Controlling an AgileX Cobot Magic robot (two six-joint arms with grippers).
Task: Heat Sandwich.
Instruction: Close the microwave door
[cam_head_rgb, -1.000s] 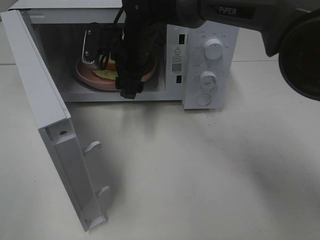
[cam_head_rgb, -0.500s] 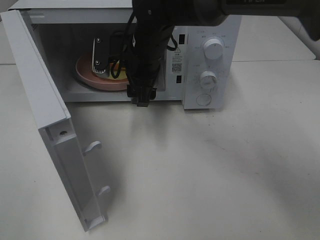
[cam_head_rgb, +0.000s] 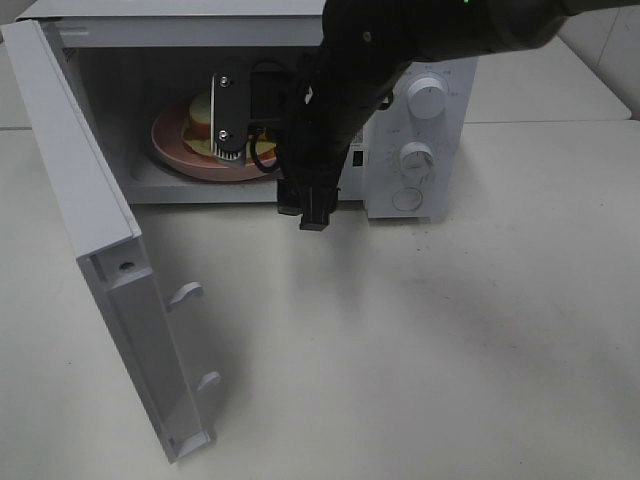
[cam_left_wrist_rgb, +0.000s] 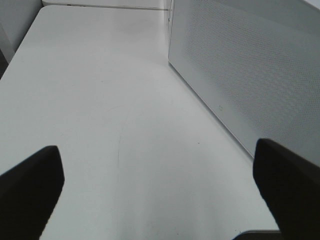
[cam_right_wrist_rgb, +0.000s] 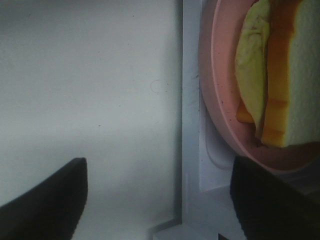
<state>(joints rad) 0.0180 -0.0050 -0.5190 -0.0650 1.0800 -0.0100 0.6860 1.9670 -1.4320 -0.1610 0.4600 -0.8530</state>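
The sandwich (cam_head_rgb: 202, 113), white bread with yellow-green filling, lies on the pink plate (cam_head_rgb: 172, 146) inside the open microwave (cam_head_rgb: 420, 60). In the right wrist view the sandwich (cam_right_wrist_rgb: 287, 75) and plate (cam_right_wrist_rgb: 215, 95) sit just past the cavity's front sill. My right gripper (cam_head_rgb: 312, 212) hangs in front of the cavity opening, outside it and apart from the plate. It is open and empty (cam_right_wrist_rgb: 160, 210). My left gripper (cam_left_wrist_rgb: 160, 200) is open and empty over the bare table. It does not show in the exterior view.
The microwave door (cam_head_rgb: 95, 240) stands swung wide open at the left, with two latch hooks on its edge. The dials (cam_head_rgb: 427, 100) are on the right panel. A white perforated microwave panel (cam_left_wrist_rgb: 240, 75) lies close beside the left gripper. White table (cam_head_rgb: 420, 340) lies in front.
My right arm has drawn back out of the microwave cavity, toward the front and right. The plate with the sandwich stays inside, more of it showing now.
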